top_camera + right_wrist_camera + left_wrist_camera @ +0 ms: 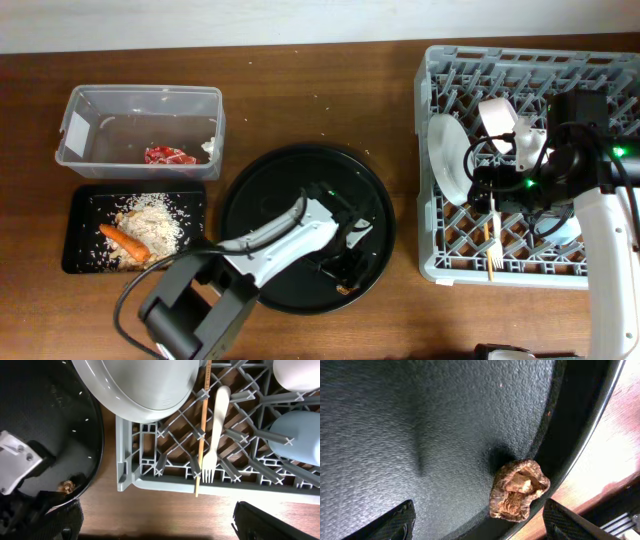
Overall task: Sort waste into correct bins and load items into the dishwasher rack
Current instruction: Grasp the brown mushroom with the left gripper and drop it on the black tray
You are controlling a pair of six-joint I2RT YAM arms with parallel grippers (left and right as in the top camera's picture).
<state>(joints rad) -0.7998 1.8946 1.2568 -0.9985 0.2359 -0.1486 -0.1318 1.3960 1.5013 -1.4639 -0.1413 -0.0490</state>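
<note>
Two fingers [400, 521] of our left gripper [479, 515] stand wide apart at the bottom corners of the left wrist frame, nothing clamped. The small brown lump [518, 491] sits between them, right of centre and just above the tip line, nearer the lower-right finger, touching neither. It rests on the floor of the round black tray [420, 420], pressed against the curved rim. We read this as the waste step: the lump looks like the last scrap outside a bin. Next move calls for a shift toward frame right to centre it, a short drop, then a close. The rim leaves little room for the lower-right finger, so we'd expect a scrape or a nudge. Likely destination is the shallow black tray [82, 250] at left of the overhead frame, already holding rice [155, 218] and carrot [122, 239]. The red wrapper [168, 155] is in the clear tub [120, 130]. Our right gripper [159, 510] hangs spread and empty over the rack [150, 480] edge, where plate [135, 385], fork [216, 435] and chopsticks [203, 425] sit loaded.
</note>
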